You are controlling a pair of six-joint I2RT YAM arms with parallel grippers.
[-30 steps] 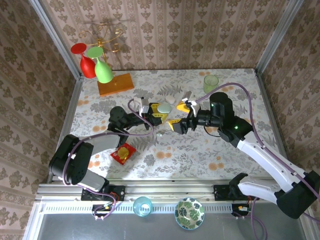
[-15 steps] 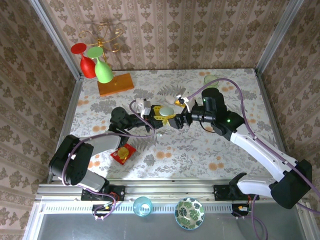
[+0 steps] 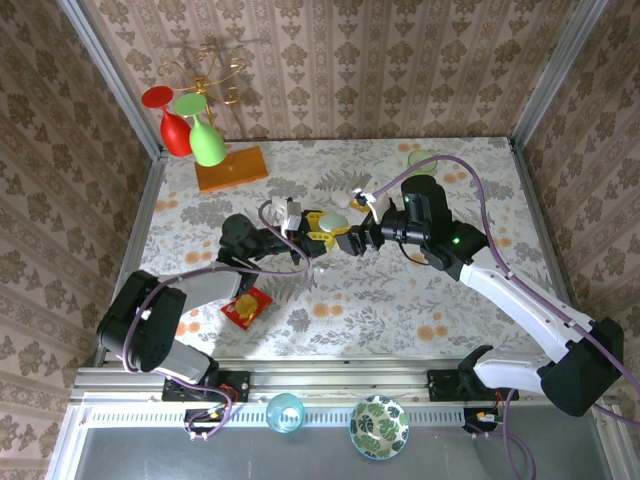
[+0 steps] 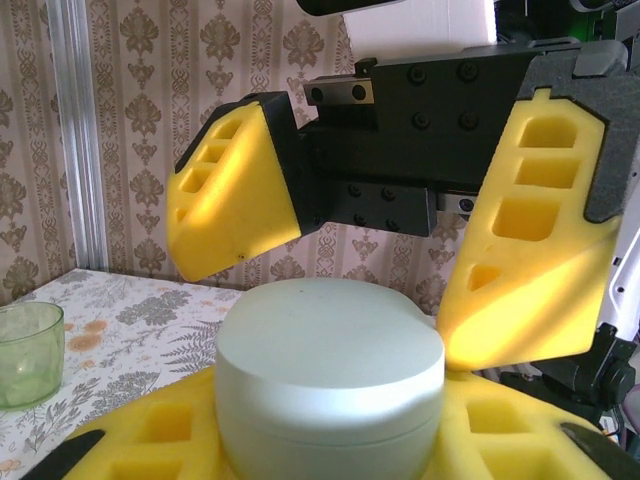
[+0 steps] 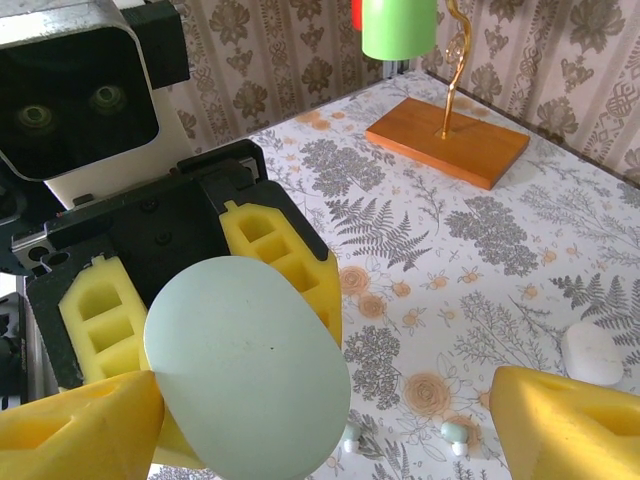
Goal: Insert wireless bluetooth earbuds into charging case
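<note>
Brought closer from 3 o'clock, the right pincer (image 3: 352, 228) is spread apart on both sides of the green case (image 3: 333, 219). Earbuds (image 5: 453, 432) are left loose on the bench (image 5: 480, 290), none put in. The shut case is clamped in the left pincer (image 3: 318, 227).

No text could be read.
The red packet (image 3: 245, 307) on the table carried a yellow mark, but in the top view it was too small to tell whether it was lettering. The lid of the pale green case (image 4: 330, 345) was plain in both wrist views, without any logo, letter or number on it.
</note>
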